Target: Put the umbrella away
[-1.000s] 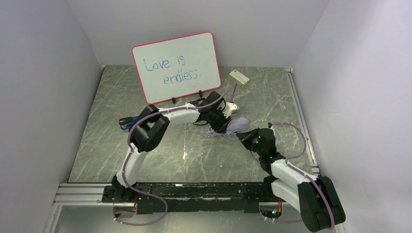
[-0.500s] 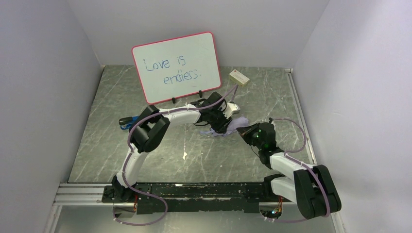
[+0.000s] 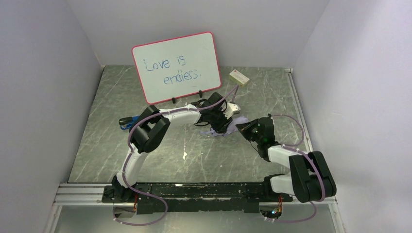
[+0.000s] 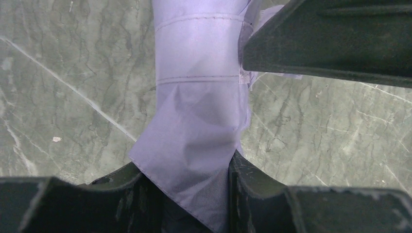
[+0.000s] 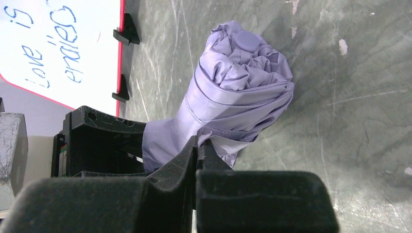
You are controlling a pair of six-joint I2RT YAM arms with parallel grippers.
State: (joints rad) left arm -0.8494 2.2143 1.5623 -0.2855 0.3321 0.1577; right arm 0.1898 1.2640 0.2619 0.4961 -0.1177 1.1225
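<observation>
Top external: umbrella [image 3: 237, 124] on grey marbled table [image 3: 92, 145], pale walls [image 3: 39, 97] around.

You see a red-framed whiteboard [image 3: 177, 65] reading "Love is endless" propped just beyond the left pincer [image 3: 221, 127], a small cream box [image 3: 239, 77] farther back to its right, on a grey marbled table [image 3: 97, 145].

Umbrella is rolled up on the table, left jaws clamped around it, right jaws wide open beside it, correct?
No. The right jaws are shut, tips against the umbrella, as the right wrist view shows. The rest stands: rolled up on the table, left jaws clamped around it.
</observation>
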